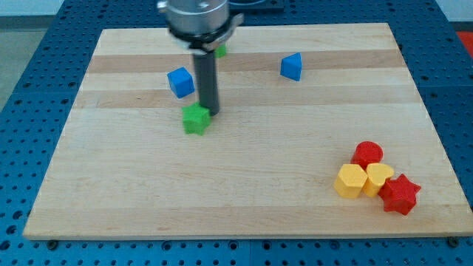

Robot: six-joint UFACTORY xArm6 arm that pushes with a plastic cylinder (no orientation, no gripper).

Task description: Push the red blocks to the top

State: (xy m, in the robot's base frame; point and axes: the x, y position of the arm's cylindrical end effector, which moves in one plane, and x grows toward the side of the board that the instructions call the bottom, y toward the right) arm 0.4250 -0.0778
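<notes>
A red round block (pixel 367 154) and a red star-shaped block (pixel 400 194) lie near the view's bottom right, packed against two yellow blocks (pixel 350 180) (pixel 379 177). My tip (pixel 210 111) rests at the upper left of the board, touching the top right of a green block (pixel 196 118). It is far from both red blocks.
A blue block (pixel 180 81) lies left of the rod and another blue block (pixel 291 66) at the upper middle. A second green block (pixel 220 50) is partly hidden behind the rod's mount. The wooden board (pixel 111 199) sits on a blue perforated table.
</notes>
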